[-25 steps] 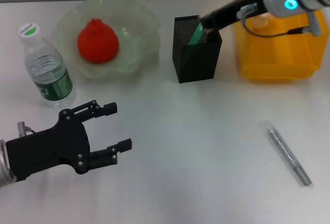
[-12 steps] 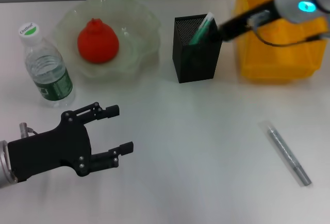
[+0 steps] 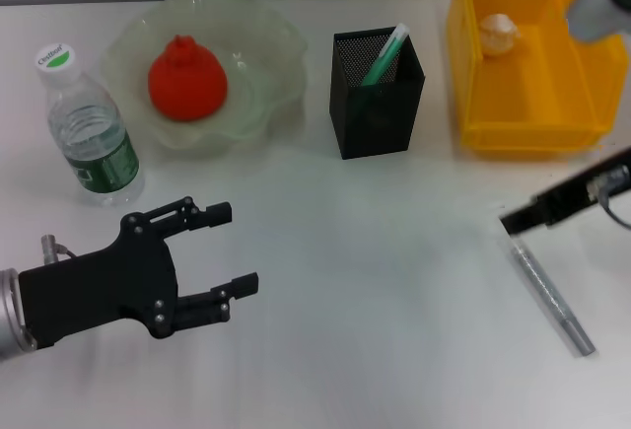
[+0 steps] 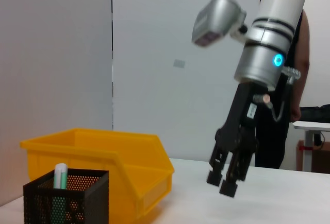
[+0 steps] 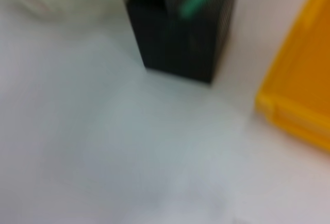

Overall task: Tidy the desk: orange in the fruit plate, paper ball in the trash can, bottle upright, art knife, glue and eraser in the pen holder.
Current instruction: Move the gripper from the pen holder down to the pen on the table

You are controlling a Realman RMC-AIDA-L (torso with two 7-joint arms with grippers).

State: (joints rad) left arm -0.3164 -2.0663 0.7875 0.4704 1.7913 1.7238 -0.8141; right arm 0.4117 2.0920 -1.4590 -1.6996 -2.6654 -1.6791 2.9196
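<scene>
Your right tool [image 3: 511, 220] had left the pen holder [image 3: 378, 94] and dropped to the tabletop [image 3: 375, 281], its tip just above the far end of the grey pen-like stick [image 3: 548, 292], fingers slightly parted and empty. The green-capped stick [image 3: 385, 55] it had been at stayed leaning in the pen holder. The paper ball [image 3: 497, 32] now showed inside the trash can [image 3: 532, 54]. Your left tool [image 3: 212, 249] hovered spread wide, barely changed. The orange [image 3: 187, 78] lay in the fruit plate [image 3: 266, 44]; the bottle [image 3: 89, 128] stood upright.
</scene>
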